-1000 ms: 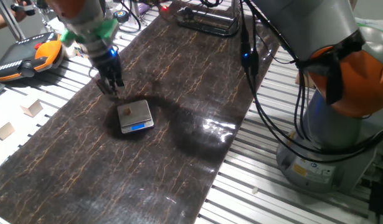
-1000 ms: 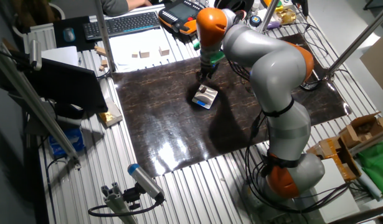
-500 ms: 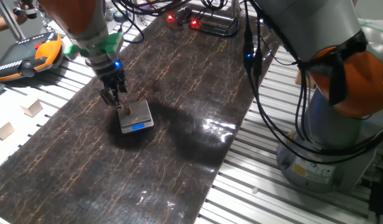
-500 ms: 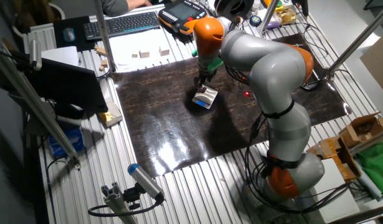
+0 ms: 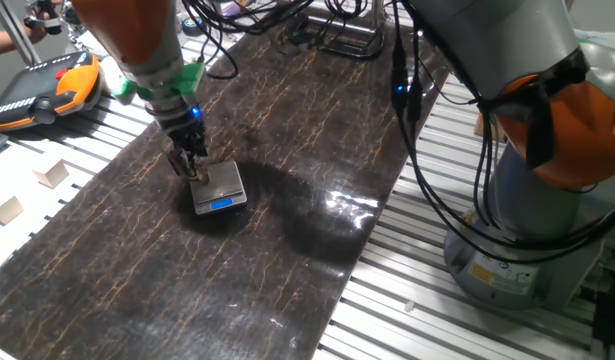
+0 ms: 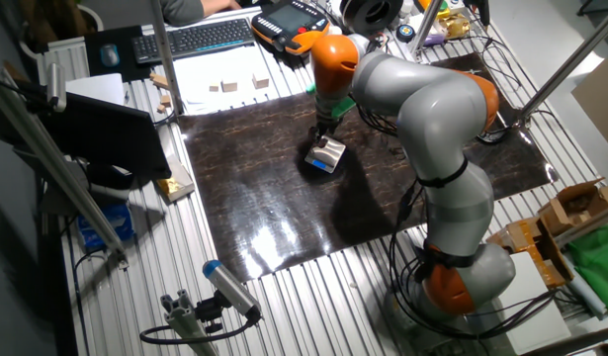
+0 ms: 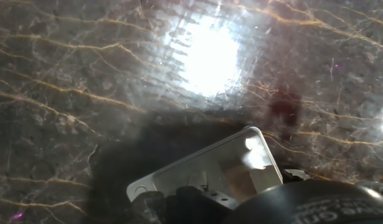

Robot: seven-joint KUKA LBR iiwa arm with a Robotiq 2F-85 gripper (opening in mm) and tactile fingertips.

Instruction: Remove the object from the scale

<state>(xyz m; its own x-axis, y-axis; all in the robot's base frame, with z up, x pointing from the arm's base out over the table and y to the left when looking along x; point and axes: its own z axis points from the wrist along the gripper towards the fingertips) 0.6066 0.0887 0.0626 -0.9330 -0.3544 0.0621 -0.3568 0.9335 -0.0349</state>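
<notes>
The scale [image 5: 221, 189] is a small silver square with a blue-lit strip on its near edge, lying on the dark marbled mat [image 5: 287, 120]. It also shows in the other fixed view [image 6: 325, 156] and low in the hand view [image 7: 197, 168]. My gripper [image 5: 195, 172] points straight down over the scale's left part, fingertips at platform level. In the hand view a small reddish-brown patch, the object [image 7: 239, 180], sits on the platform between the dark fingers [image 7: 179, 202], which stand apart on either side of it. In both fixed views the fingers partly hide the object.
Pale tan blocks [image 5: 52, 176] lie on the slatted table left of the mat, and more [image 6: 234, 85] on white paper. An orange-black pendant [image 5: 42, 90] sits at the far left. Cables and the arm's base [image 5: 527, 230] stand to the right. A keyboard [image 6: 195, 38] is at the back.
My gripper has come down over the scale to the platform, partly covering the object in the fixed views.
</notes>
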